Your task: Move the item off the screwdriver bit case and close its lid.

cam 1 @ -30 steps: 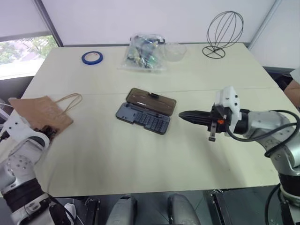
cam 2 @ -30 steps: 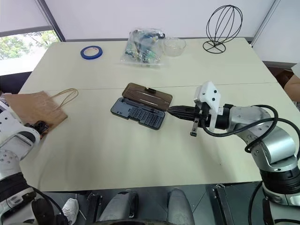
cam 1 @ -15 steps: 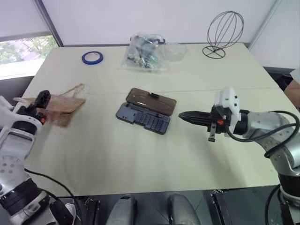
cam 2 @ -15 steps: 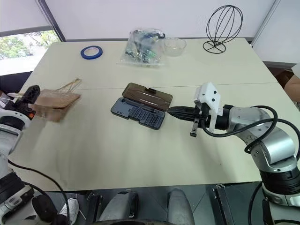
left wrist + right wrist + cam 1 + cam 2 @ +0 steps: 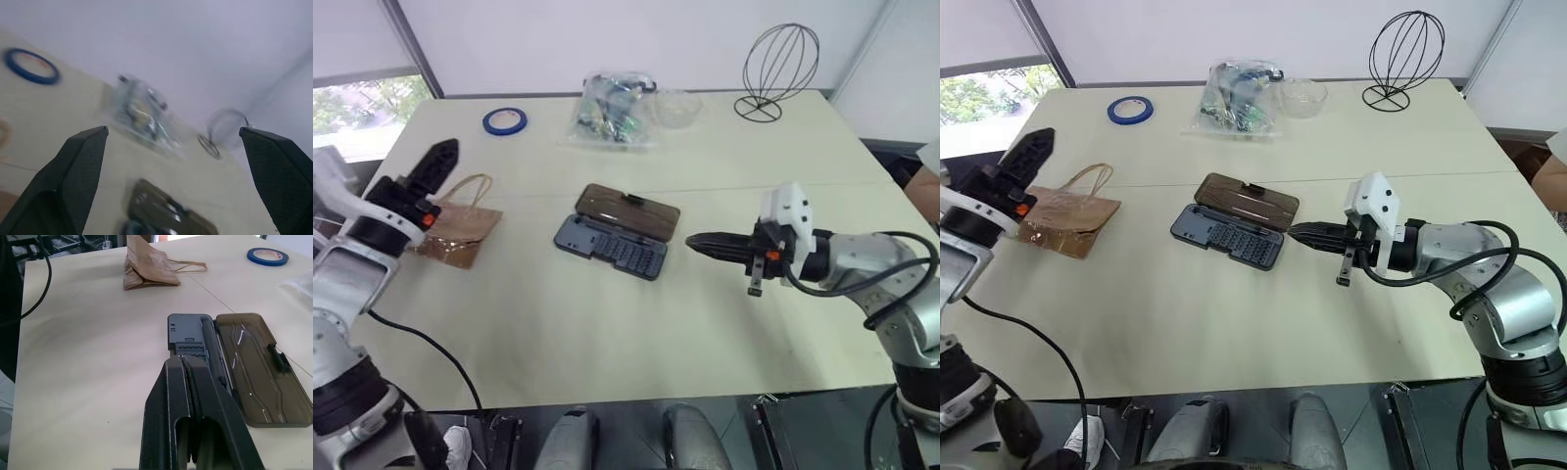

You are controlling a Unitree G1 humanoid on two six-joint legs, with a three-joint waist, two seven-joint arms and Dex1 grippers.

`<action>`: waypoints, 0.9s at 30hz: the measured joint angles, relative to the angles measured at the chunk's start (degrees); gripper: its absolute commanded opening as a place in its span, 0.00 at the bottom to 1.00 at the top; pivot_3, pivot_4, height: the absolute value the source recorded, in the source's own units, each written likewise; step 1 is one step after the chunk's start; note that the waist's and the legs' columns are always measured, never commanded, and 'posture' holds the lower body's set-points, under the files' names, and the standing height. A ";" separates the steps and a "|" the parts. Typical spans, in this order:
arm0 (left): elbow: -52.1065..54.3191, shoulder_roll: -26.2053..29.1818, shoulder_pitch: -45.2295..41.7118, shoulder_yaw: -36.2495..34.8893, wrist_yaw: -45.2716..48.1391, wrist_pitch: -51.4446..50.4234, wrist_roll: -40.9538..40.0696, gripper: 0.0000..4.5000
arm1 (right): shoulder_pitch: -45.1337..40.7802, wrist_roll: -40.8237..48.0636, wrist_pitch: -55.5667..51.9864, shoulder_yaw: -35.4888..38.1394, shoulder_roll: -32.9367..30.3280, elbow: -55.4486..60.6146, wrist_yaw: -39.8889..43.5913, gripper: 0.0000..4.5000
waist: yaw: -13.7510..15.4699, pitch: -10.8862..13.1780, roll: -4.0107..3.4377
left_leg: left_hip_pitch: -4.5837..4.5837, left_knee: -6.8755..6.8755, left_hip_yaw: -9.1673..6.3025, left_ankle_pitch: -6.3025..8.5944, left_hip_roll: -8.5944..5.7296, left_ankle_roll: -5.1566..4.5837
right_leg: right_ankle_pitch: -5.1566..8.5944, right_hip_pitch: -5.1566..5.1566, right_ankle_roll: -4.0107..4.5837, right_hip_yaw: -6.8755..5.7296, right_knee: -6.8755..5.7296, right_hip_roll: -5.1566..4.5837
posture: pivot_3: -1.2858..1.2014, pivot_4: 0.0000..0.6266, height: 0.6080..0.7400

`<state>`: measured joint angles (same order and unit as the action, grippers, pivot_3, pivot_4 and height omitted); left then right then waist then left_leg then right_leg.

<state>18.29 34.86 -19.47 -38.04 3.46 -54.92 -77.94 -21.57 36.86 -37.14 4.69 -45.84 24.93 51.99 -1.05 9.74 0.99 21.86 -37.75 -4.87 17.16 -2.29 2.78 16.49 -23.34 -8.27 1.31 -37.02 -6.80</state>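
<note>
The brown paper bag [image 5: 460, 233] lies crumpled on the table's left side, well clear of the screwdriver bit case [image 5: 610, 249]. The case sits mid-table with its blue-grey tray of bits exposed. Its smoky lid [image 5: 632, 209] lies flat open behind the tray. My left gripper [image 5: 171, 130] hangs above the bag, open and pointing forward, with nothing between its fingers [image 5: 433, 164]. My right gripper [image 5: 691, 241] is shut and empty, level, its tip just right of the case; from its wrist I see the tray [image 5: 193, 339], the lid [image 5: 259, 367] and the bag [image 5: 146, 267].
At the back of the table lie a blue tape roll [image 5: 504, 120], a clear plastic bag of small parts [image 5: 612, 110], a glass bowl [image 5: 677, 106] and a black wire head form [image 5: 778, 64]. A cable trails from my left arm over the front left edge.
My left gripper has risen, swung right and opened, letting go of the paper bag, which shifted right and now lies crumpled. The right arm and the case have not moved.
</note>
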 measured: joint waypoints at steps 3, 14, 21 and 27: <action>1.24 5.14 4.04 4.87 7.11 -0.57 3.99 1.00 | -0.92 -1.37 0.28 0.13 1.26 -2.20 -2.35 0.00 | 0.03 0.02 -0.03 | -0.01 0.01 0.03 0.00 0.00 0.00 | 0.00 0.00 0.01 0.03 0.01 0.01 | 0.52 0.24 1.00; 1.43 8.87 8.74 14.12 20.86 6.78 20.69 1.00 | -6.76 -6.99 0.17 -0.19 4.83 -9.26 -11.37 0.12 | 0.29 0.02 -0.04 | 0.07 -0.03 0.02 0.00 0.00 0.00 | 0.01 -0.01 0.01 0.03 0.05 0.00 | 0.52 0.24 1.00; 1.40 7.75 6.25 20.99 24.60 9.62 27.77 1.00 | -13.16 -17.12 3.03 -9.34 9.39 -19.39 -13.59 0.83 | -0.10 0.03 -0.05 | 0.14 -0.03 0.02 0.00 0.02 0.00 | 0.01 -0.14 0.01 0.03 -0.01 0.02 | 0.52 0.24 1.00; 0.79 6.48 4.62 22.57 25.28 10.49 30.57 1.00 | -21.99 -24.33 3.02 -13.58 15.27 -31.75 -17.31 0.99 | -0.16 0.03 -0.06 | 0.35 -0.09 0.01 -0.01 0.02 0.02 | 0.00 -0.35 0.01 0.02 -0.07 0.01 | 0.52 0.24 1.00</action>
<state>19.08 41.33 -14.84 -15.46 28.74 -44.43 -47.38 -43.56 12.53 -34.12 -8.89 -30.57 -6.82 34.68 -1.21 9.77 0.94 22.22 -37.84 -4.86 17.15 -2.27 2.80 16.49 -23.69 -8.26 1.34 -37.09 -6.79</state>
